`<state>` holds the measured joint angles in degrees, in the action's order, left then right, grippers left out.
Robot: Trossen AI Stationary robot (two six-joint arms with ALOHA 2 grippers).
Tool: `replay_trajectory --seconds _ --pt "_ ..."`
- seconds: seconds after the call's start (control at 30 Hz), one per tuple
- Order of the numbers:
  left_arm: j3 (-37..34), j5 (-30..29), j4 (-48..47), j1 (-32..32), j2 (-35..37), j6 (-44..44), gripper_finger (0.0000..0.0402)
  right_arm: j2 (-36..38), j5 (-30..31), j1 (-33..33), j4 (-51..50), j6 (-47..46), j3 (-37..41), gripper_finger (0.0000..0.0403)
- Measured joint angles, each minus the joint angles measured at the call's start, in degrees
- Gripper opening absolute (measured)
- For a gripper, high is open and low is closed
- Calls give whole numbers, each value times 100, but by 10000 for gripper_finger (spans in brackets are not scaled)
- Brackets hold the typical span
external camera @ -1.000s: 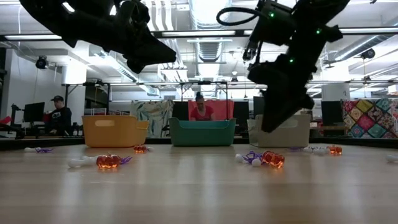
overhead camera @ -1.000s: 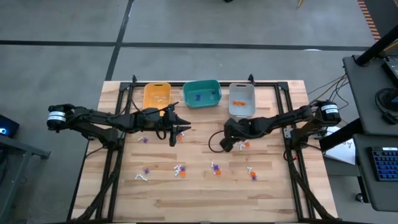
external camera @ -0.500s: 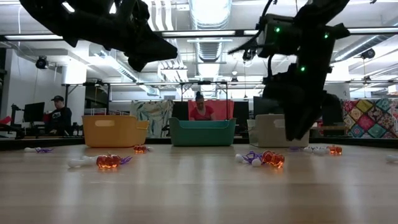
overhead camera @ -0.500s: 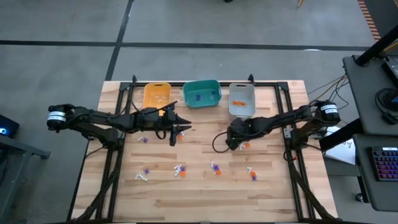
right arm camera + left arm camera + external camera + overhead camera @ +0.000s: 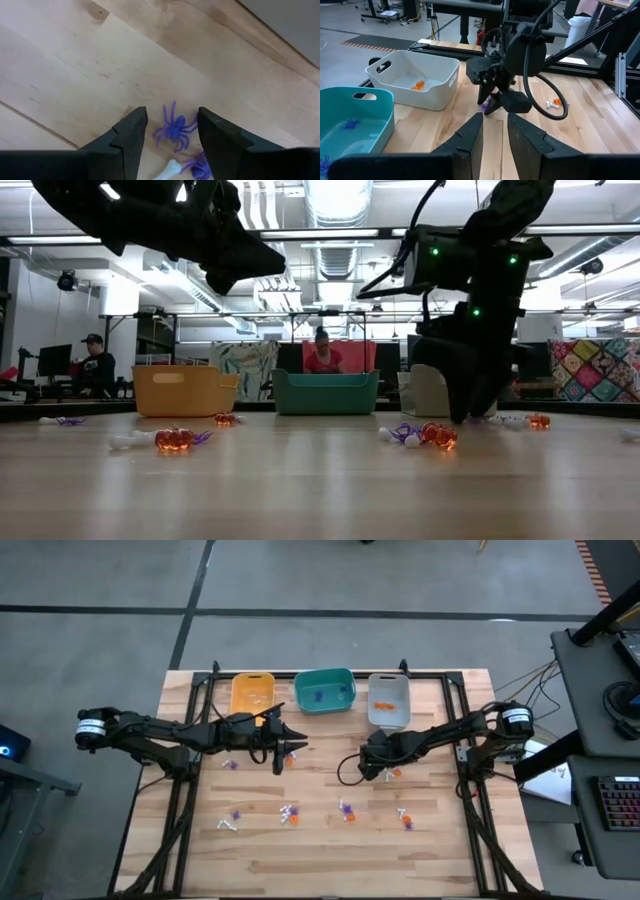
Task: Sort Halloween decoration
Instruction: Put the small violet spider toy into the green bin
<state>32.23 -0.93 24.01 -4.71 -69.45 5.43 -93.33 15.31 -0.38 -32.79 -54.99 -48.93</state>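
Observation:
Halloween decorations lie scattered on the wooden table (image 5: 320, 850): small orange, purple and white trinkets. A purple spider (image 5: 174, 128) lies on the wood between the open fingers of my right gripper (image 5: 172, 114), which points down at the table right of centre (image 5: 372, 773). Its fingers stand on either side of the spider without touching it. A second purple spider (image 5: 198, 165) and a white bone (image 5: 167, 171) lie just beside it. My left gripper (image 5: 292, 748) hangs high above the table's middle, with a narrow gap between its fingers (image 5: 495, 125) and nothing in it.
Three bins stand in a row at the far edge: yellow (image 5: 252, 692), teal (image 5: 325, 690) and grey (image 5: 389, 700), the grey one holding orange pieces. More trinkets lie toward the near edge (image 5: 346, 810) and at the left (image 5: 232, 765). People sit in the room behind.
My right gripper has come down from a little above the table to just over the wood, its fingers now around the purple spider. My left arm has kept still.

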Motion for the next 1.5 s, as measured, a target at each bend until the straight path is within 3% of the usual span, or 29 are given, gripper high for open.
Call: replay_trajectory --seconds 0.13,0.47,0.63,0.97,1.13,1.33,1.5 --pt "0 0 0 0 0 0 72 -78 -4 2 138 3 7 156" --pt "0 0 0 0 0 0 72 -69 -42 2 258 32 -28 63" --pt "0 0 0 0 0 0 72 21 -52 2 340 162 -23 36" --pt "0 2 0 0 0 -2 72 594 227 -11 764 596 0 31" --pt "0 2 4 0 0 -2 72 819 204 -31 1566 1138 -9 31" --pt "0 3 0 10 0 11 72 1131 -673 -255 1344 1511 -11 31" --pt "0 9 0 17 0 162 72 1307 -1130 -330 151 1583 -11 31"
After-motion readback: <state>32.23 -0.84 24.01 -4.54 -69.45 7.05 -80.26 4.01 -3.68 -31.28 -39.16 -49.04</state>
